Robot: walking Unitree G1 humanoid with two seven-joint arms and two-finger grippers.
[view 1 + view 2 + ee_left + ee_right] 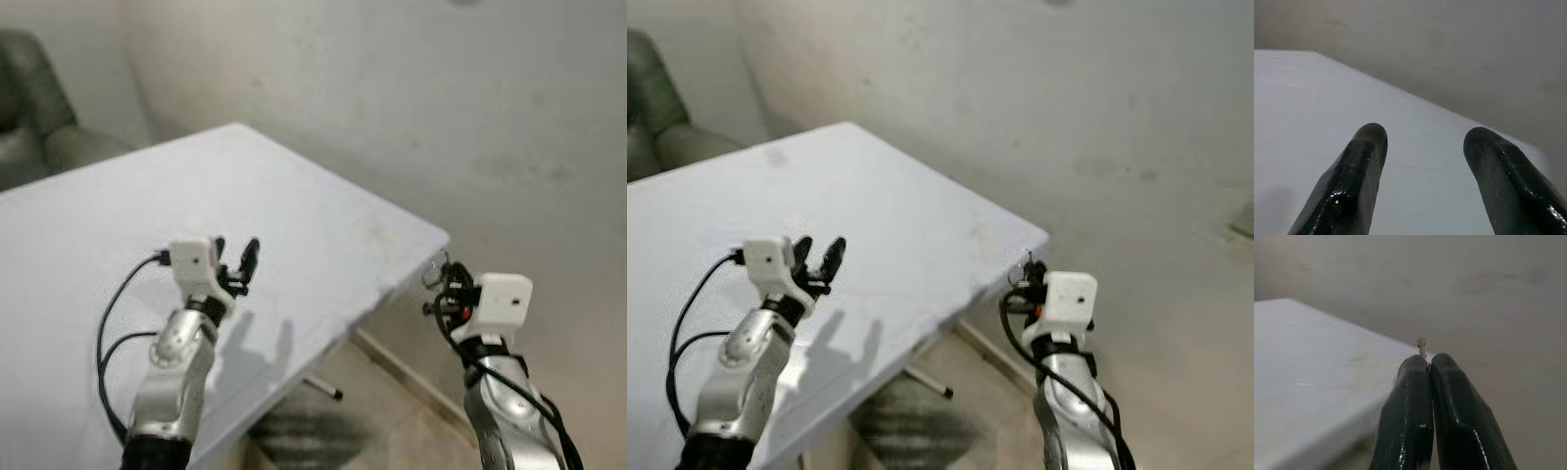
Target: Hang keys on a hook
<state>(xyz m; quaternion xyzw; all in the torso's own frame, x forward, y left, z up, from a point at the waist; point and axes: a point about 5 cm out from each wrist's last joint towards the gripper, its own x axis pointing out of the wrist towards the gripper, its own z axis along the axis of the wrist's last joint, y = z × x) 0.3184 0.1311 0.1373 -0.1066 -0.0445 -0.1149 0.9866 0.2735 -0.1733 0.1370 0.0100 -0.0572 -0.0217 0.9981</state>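
My right gripper (443,286) is raised just past the white table's near corner, facing the wall. Its two black fingers (1410,396) are pressed together, and a small tan metal tip of the keys (1421,343) sticks out between them. A thin key ring (434,271) shows at its tips. My left gripper (235,247) is held up over the table with its fingers (1359,171) spread apart and nothing between them.
The white table (196,186) runs from the left to a corner near the right gripper. A bare grey wall (441,98) stands behind it. A dark green armchair (24,108) sits at the far left. A table leg (323,387) reaches the tiled floor below.
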